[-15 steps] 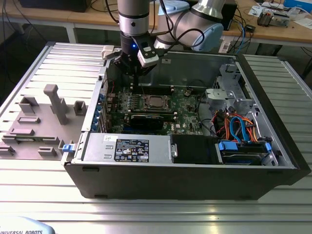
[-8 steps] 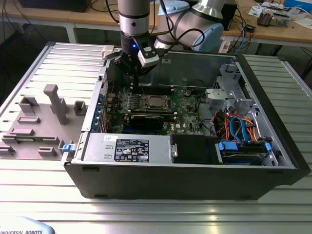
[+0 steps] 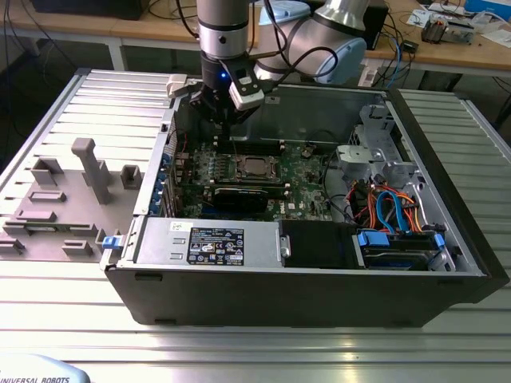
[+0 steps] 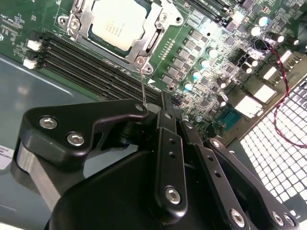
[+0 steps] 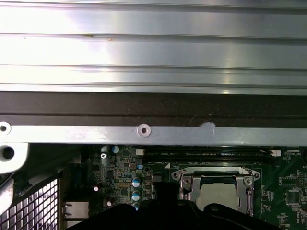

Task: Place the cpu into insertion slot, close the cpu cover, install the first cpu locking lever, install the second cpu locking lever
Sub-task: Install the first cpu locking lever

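Note:
The cpu (image 4: 115, 21) lies flat in the insertion slot (image 4: 72, 21) on the green board, its silvery top showing. The cpu cover (image 4: 152, 34) is down around it as a silver frame. In the exterior view the cpu (image 3: 254, 167) sits mid-board inside the open computer case. A thin metal locking lever (image 4: 143, 84) stands up from the socket's corner toward my gripper (image 4: 167, 98). The black fingers are shut together right beside the lever's upper end; I cannot tell whether they touch it. The gripper (image 3: 227, 120) hangs just behind the socket.
Black memory slots (image 4: 81, 60) run along the socket. A long black graphics card (image 3: 239, 198) lies in front of it, then the power supply (image 3: 207, 239). Coloured cables (image 3: 391, 207) fill the exterior view's right. The case wall (image 5: 153, 134) is close. A grey fixture (image 3: 88, 167) stands outside.

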Tool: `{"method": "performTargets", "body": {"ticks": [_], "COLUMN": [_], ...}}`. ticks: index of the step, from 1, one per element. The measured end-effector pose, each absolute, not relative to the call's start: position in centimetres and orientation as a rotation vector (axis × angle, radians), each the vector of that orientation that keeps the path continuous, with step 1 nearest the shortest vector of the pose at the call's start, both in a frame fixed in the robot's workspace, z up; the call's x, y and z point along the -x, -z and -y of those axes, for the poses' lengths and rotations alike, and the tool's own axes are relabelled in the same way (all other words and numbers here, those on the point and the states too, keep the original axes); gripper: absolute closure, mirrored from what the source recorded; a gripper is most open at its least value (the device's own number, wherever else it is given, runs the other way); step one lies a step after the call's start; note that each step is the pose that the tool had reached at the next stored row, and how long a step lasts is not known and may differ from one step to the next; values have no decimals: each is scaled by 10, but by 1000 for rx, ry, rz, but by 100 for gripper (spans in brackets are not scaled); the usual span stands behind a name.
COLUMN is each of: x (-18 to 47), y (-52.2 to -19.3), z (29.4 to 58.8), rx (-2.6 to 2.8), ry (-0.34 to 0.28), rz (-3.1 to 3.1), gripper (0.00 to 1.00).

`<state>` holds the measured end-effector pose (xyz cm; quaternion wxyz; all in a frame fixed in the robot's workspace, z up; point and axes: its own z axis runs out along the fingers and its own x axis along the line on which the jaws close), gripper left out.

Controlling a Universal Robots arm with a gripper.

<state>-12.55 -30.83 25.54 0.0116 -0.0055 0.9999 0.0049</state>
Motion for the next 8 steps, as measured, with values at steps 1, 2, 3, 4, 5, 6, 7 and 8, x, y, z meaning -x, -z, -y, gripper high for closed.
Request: {"method": "performTargets", "body": {"ticks": [1, 2, 3, 4, 5, 6, 7, 8], "x": [125, 124, 123, 122, 121, 120, 119, 118], "y": [-255, -255, -255, -255, -255, -255, -255, -255], "z": [308, 308, 308, 308, 308, 308, 308, 308], "rx": [17, 17, 17, 17, 17, 17, 17, 17], "ry": [-15, -15, -15, -15, -15, -15, -15, -15], "rz": [-3118, -3118, -3118, -3118, -3118, -3118, -3118, -3118], "gripper": [89, 89, 89, 89, 89, 89, 89, 89]}}
